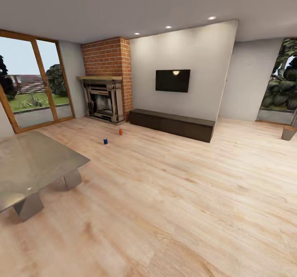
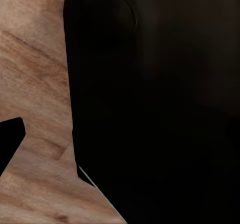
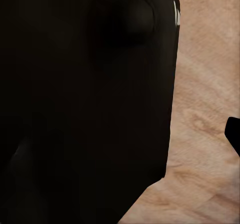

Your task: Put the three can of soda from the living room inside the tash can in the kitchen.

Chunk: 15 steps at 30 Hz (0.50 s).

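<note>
Blue can of soda (image 1: 105, 141) and orange can (image 1: 120, 132) upright on floor (image 1: 173, 194), centre-left; gripper states impossible to tell.

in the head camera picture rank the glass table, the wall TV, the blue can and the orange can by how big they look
1. glass table, largest by far, though it is also nearest the camera.
2. wall TV.
3. blue can and orange can: both tiny specks on the wood floor, too alike to rank.
</note>
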Available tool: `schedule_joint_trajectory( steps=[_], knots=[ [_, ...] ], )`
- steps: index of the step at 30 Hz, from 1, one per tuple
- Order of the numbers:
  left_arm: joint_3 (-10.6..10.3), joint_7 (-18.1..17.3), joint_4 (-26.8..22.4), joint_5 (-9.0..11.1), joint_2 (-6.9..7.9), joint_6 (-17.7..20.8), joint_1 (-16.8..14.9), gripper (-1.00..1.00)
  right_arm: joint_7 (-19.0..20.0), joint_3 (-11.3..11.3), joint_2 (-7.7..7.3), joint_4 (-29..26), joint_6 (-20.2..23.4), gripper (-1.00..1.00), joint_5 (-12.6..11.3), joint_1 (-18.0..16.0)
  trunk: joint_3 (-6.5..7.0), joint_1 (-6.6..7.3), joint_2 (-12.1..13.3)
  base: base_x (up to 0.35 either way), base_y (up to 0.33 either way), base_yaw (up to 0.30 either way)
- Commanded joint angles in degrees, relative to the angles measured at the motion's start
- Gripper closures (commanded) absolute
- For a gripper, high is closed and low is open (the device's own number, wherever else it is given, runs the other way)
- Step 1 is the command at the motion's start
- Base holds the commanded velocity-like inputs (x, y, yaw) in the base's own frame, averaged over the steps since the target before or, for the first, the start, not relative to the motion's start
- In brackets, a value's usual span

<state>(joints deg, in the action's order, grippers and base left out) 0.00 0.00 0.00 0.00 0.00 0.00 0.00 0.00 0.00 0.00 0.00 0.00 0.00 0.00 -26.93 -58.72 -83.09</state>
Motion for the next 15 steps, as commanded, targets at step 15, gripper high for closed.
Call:
schedule_joint_trajectory(
  steps=[15],
  knots=[
    [-0.28,-0.61,0.09,-0.18,-0.09,0.16,-0.06,-1.0,0.26,0.47,0.26,0.38,0.9,-1.0,-0.1,-0.09,0.0,0.0,0.01,0.0,0.0,0.0]
  ],
)
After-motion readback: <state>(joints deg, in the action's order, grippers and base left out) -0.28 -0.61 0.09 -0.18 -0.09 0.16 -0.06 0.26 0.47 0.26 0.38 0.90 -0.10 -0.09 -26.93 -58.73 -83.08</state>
